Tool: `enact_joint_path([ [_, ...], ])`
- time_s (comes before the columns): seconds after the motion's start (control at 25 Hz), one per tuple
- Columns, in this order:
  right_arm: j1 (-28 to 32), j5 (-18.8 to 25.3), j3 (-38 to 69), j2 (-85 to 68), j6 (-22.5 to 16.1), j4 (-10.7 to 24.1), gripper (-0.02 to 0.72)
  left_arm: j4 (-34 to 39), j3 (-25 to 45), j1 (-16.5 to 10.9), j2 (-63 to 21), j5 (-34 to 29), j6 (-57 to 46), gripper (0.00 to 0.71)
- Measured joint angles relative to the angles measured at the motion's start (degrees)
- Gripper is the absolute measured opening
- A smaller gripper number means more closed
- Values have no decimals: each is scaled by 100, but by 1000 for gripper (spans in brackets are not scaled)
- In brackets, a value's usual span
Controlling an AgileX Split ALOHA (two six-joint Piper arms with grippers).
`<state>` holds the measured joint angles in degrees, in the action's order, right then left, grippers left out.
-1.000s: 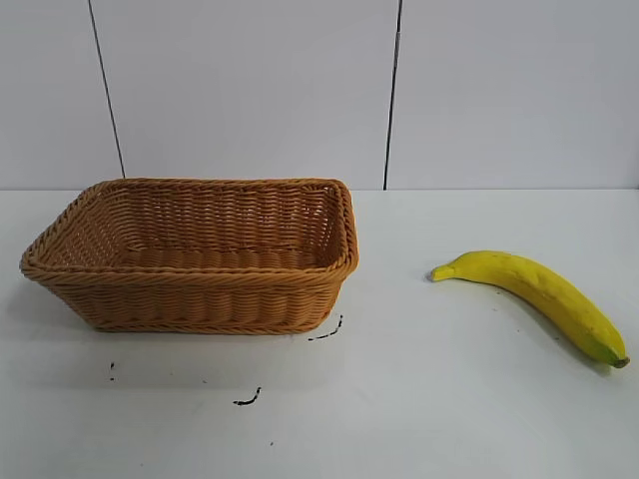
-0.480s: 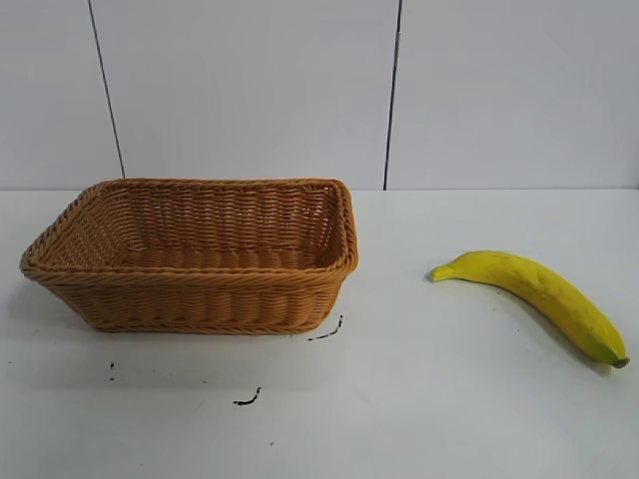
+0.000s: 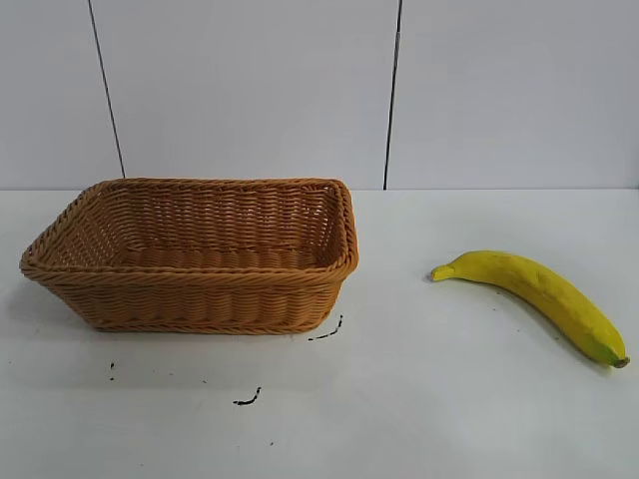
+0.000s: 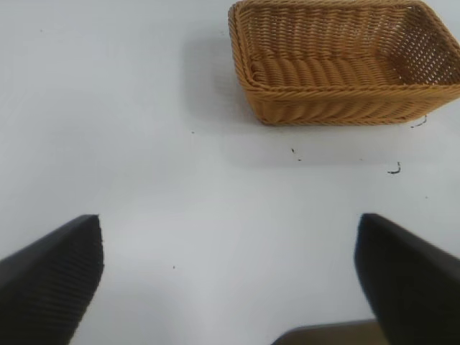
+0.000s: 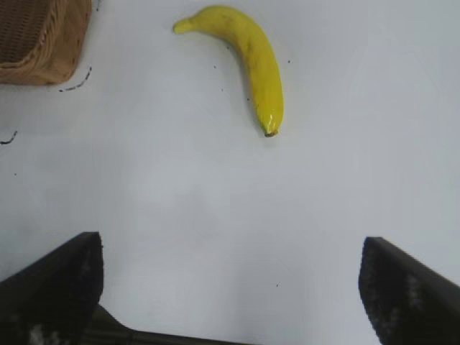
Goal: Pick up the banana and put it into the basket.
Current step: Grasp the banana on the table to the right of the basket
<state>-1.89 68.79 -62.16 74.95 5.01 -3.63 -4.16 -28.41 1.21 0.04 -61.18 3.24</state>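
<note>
White bench (image 3: 419,419), plain matte top, fills the lower part of the exterior view. Several small black marks (image 3: 248,400) on it toward the near edge: a short curved stroke, another curved stroke (image 3: 326,333) further back, a tiny dot pair (image 3: 111,370) off to the left, plus a few faint specks. Behind the bench a pale wall (image 3: 250,90) made of panels, with two thin dark vertical seams (image 3: 392,95) running down to the bench line.

yellow banana (image 3: 534,292), tan woven basket (image 3: 200,289)
</note>
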Motion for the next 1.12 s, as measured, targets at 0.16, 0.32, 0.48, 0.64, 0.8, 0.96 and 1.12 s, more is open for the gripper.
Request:
enact_joint_path([
  [0.16,0,-94,-660,1129,693,0,667,0,0,0,0,0,0,690],
  [0.32,0,-589,-1165,2057,936,21,667,0,0,0,0,0,0,690],
  [0.48,0,-1072,-1334,2819,1065,55,667,0,0,0,0,0,0,690],
  [0.64,0,-1650,-1345,3435,1208,158,666,5,0,0,0,0,0,690],
  [0.8,0,-2243,-1352,3910,1340,235,666,5,0,0,0,0,0,690],
  [0.96,0,-2727,-1352,4212,1346,277,666,5,0,0,0,0,0,690],
  [1.12,0,-3213,-1352,4425,1346,277,666,5,0,0,0,0,0,690],
])
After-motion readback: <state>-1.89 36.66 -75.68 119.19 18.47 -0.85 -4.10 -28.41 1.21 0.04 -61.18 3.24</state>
